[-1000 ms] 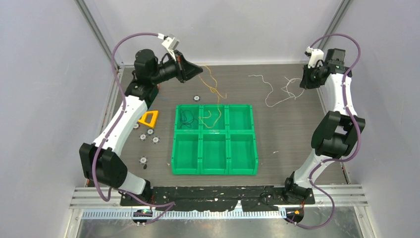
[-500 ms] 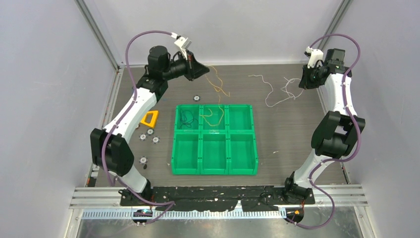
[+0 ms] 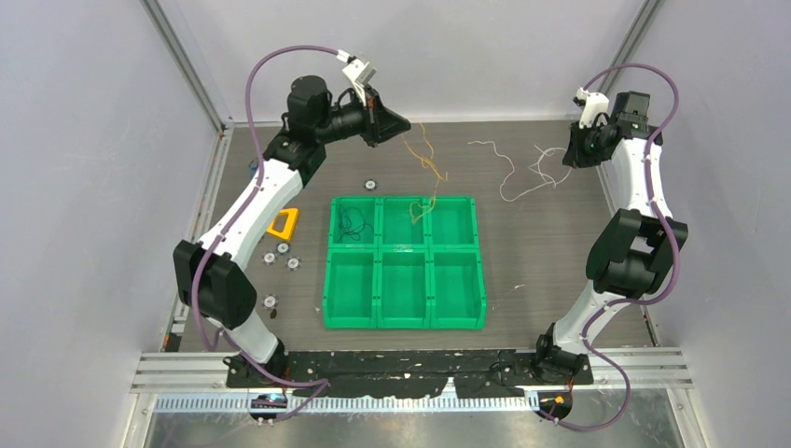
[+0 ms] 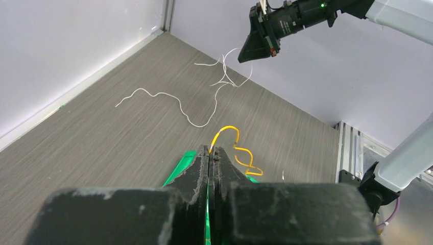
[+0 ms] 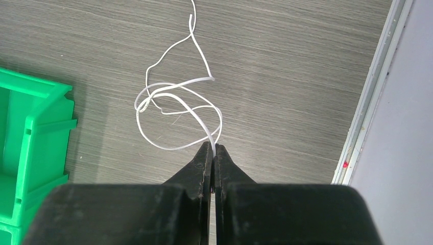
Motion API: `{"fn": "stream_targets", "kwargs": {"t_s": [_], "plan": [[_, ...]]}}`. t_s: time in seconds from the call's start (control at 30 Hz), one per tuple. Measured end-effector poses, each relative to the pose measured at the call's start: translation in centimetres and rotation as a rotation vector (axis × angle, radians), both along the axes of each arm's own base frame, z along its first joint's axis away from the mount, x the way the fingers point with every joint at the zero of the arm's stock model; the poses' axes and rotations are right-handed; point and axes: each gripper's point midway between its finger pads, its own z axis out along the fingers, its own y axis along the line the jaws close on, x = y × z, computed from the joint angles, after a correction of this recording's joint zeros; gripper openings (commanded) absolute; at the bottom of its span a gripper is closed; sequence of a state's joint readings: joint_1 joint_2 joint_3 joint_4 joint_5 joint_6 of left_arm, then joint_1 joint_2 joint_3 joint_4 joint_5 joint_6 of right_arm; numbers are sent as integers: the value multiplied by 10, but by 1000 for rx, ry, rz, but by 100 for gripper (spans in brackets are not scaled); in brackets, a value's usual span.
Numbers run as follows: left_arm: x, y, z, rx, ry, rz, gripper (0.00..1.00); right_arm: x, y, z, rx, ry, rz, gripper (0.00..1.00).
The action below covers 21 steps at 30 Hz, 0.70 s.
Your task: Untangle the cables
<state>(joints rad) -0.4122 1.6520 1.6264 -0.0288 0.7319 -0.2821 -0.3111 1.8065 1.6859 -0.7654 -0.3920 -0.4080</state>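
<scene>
My left gripper [image 3: 403, 122] is raised at the back of the table and is shut on the end of a yellow-orange cable [image 3: 427, 168]. That cable hangs down in curls into the green bin [image 3: 405, 307]; its held end shows in the left wrist view [image 4: 232, 145] at the gripper [image 4: 211, 149]. My right gripper [image 3: 566, 157] is shut on a white cable [image 3: 508, 174] that lies in loops on the table at the back right; the loops show in the right wrist view [image 5: 173, 109] at the gripper [image 5: 213, 147]. A thin black cable [image 3: 352, 223] lies in the bin's back-left compartment.
The six-compartment green bin stands mid-table. A yellow triangular piece [image 3: 280, 223] and several small round discs [image 3: 280, 254] lie to its left; one disc [image 3: 370, 185] lies behind the bin. Metal frame rails edge the table.
My left gripper has moved right with the yellow-orange cable, which still hangs down into the bin's back middle compartment. The right arm has barely moved.
</scene>
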Motion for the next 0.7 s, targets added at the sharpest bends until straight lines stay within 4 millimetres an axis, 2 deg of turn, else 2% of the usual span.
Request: {"fn": "stream_targets", "kwargs": {"t_s": [0.07,0.17,0.5,0.6,0.7], "plan": [[0,1,-4,7,7,4,0,0,0,0,0,0,0,5],[1,9,-20,37,28,27,0,0,0,0,0,0,0,5],[9,66,-111,206,184,145,0,-1,0,-1,1,5,1,5],[5,69,-126,267,189,146,0,-1,1,-1,5,6,3,5],[2,62,-145,347,180,117,0,-1,4,0,18,4,13,5]]}}
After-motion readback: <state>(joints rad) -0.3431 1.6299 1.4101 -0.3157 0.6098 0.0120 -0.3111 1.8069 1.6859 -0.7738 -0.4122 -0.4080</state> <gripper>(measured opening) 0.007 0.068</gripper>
